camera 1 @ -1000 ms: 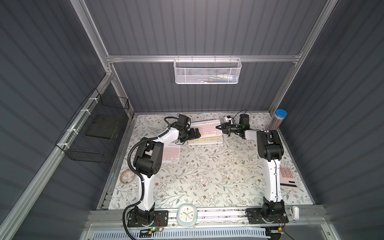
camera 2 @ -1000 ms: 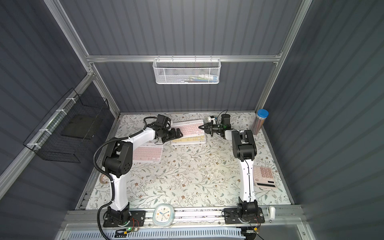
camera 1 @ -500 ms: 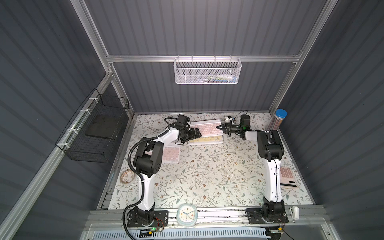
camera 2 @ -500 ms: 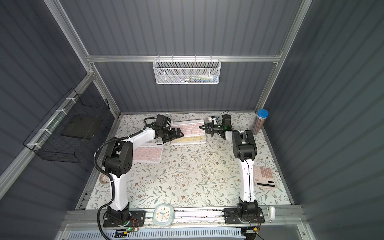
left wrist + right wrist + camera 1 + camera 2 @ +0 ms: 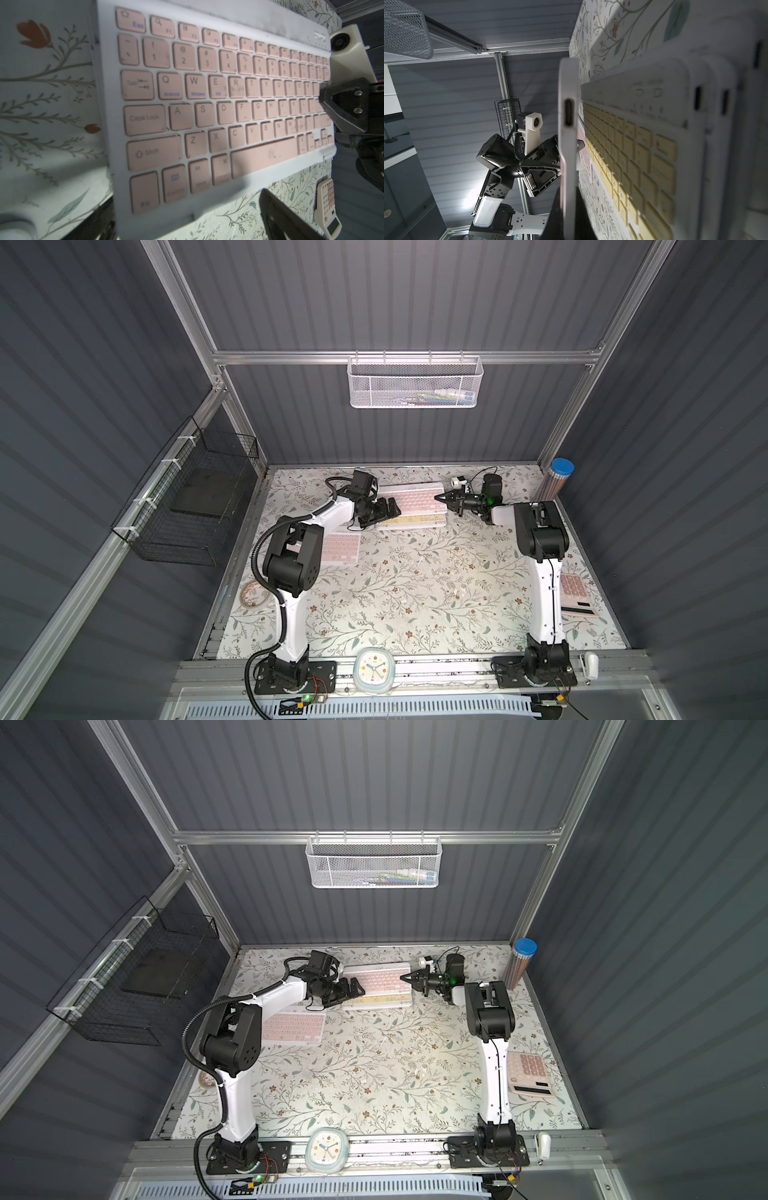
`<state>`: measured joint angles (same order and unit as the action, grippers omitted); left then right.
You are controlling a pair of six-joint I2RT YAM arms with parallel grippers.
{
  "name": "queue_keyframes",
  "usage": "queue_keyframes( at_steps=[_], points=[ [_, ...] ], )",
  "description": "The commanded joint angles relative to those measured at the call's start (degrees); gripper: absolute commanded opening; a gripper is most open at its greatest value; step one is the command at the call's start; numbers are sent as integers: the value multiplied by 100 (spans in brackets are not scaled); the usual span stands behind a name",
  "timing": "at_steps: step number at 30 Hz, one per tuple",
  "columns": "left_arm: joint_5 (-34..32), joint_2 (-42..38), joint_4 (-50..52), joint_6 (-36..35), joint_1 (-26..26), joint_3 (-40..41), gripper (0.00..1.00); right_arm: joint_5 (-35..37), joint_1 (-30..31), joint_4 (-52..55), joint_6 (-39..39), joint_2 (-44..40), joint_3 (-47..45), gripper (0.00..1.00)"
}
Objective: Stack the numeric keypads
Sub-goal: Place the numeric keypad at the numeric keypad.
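right tool gripped one end of the pink keypad over the yellow keypad; left tool stood wide open; the pink keypad might sag and land askew.

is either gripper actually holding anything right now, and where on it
The right gripper is shut on the pink-keyed keyboard, pinching the short end that has the charging port. The left gripper straddles the other end, open.

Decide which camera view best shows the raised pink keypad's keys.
The left wrist view: the pink keypad fills it, key legends readable. In both top views it is small. The right wrist view shows only its thin edge.
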<state>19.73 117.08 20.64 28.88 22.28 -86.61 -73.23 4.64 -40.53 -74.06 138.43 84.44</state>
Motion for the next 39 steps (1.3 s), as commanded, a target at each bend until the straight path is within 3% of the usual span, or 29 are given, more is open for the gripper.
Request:
queue_keyframes(
  at_steps=[1, 11, 19, 22, 27, 33, 39],
  points=[
    [-8, -338, 230, -176, -55, -44, 100, -166, -24, -312, -23, 75, 2, 0],
    [-576, -396, 378, -108, -173, -65, 100, -95, 1, 667, 767, -8, 28, 0],
    [-534, -232, 379, -103, -181, -141, 100, 212, 34, 2395, 2107, -224, 180, 0],
    [-518, -202, 349, -103, -180, -111, 100, 428, 58, 3174, 2689, -347, 312, 17],
    [-465, -170, 298, -84, -185, -84, 100, 568, 80, 3513, 2914, -507, 362, 32],
    [-418, -140, 257, -40, -181, -63, 100, 911, 107, 4274, 3369, -609, 559, 43],
    [-380, -140, 222, -32, -180, 3, 100, 1352, 116, 5260, 3927, -607, 909, 46]
  ],
)
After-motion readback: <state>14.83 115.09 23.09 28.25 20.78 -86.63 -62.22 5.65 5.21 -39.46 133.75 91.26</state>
